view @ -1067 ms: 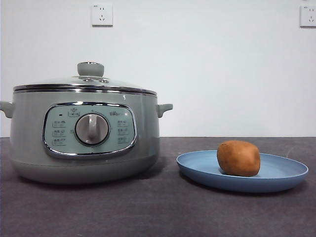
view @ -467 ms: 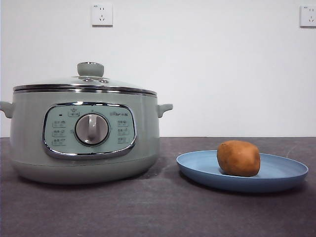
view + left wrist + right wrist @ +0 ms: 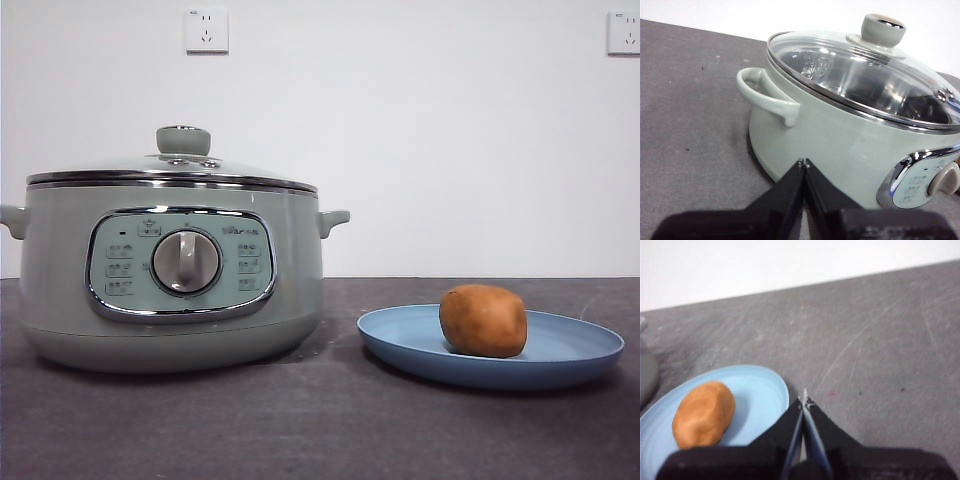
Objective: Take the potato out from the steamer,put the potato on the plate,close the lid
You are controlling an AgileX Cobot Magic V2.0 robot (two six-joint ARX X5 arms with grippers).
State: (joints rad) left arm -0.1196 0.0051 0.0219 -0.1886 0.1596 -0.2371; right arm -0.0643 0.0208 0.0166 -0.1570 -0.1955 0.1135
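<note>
We see nothing changed: the potato lies on the plate, the lid sits on the steamer, and the left tool and right tool hang clenched, empty.

— How is the left gripper held?

— Its two black jaws are pressed together, the tips meeting at a point; nothing is gripped between them. It is seen only in its own wrist view.

— And the right gripper?

— The same state is shown: the jaws are brought fully together, tip to tip, with nothing clamped between them.

— Are the arms seen from the front?

— No part of either arm is shown in the front view. How the wrists are angled cannot be told from the wrist views alone.
</note>
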